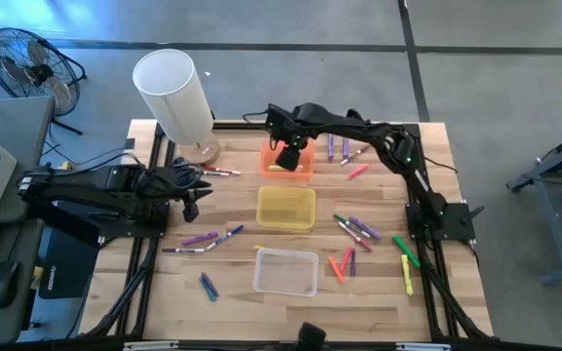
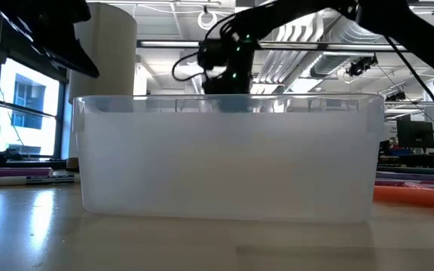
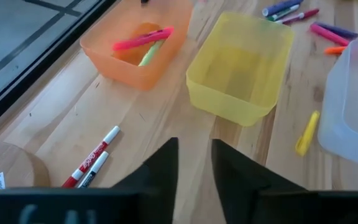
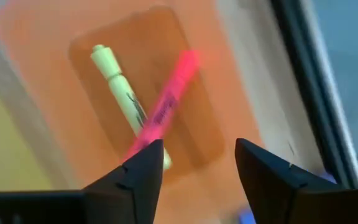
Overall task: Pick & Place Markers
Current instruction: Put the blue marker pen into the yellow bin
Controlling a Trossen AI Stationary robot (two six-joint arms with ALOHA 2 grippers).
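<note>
Hovering over the orange bin (image 1: 288, 159) on a wooden bench (image 1: 232, 292), by a fan (image 1: 29, 66).
Right end effector (image 4: 194, 163) spread, empty, above pink and yellow markers (image 4: 160, 112); left end effector (image 3: 194, 163) slightly parted.

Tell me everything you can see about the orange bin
The orange bin is a small translucent plastic rectangle with rounded corners and no lid, standing upright on the wooden table toward its far edge, just beyond the yellow bin. Inside lie two markers: a pale green marker on the floor and a pink marker crossed over it. The right gripper hangs directly above with jaws open, not touching it.
</note>
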